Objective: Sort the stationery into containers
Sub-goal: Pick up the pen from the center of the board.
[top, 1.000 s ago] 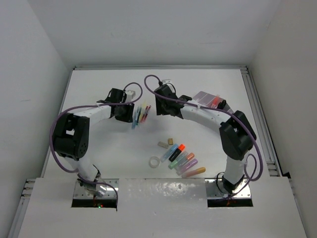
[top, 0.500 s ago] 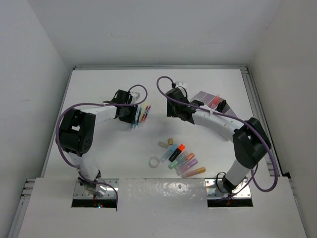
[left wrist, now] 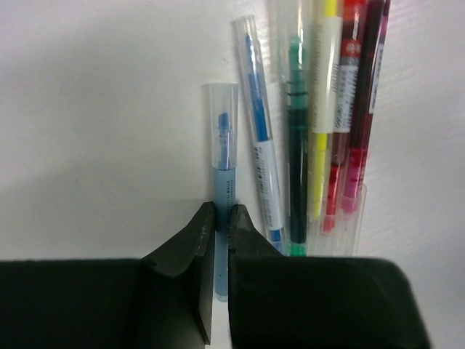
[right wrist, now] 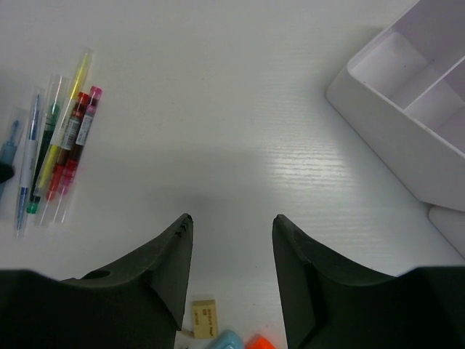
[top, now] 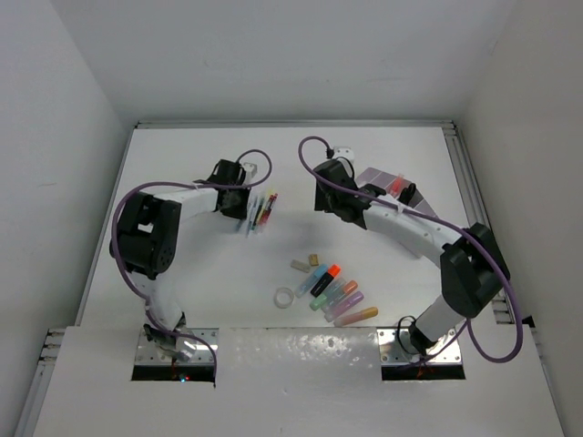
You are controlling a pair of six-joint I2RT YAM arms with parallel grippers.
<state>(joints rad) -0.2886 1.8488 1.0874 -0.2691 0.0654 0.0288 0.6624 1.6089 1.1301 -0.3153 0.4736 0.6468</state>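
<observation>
Nearest the arm bases, stubby pastel highlighters lie fanned on the tabletop beside a clear tape ring and two beige erasers. Farther out, the left jaws pinch a pale blue pen with a clear cap, leftmost in a row of thin coloured pens. The right jaws hang open and empty near the white organizer.

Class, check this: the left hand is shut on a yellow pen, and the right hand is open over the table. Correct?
No: the left hand grips the light-blue pen, not yellow; the left wrist view shows it. The rest stands.
</observation>
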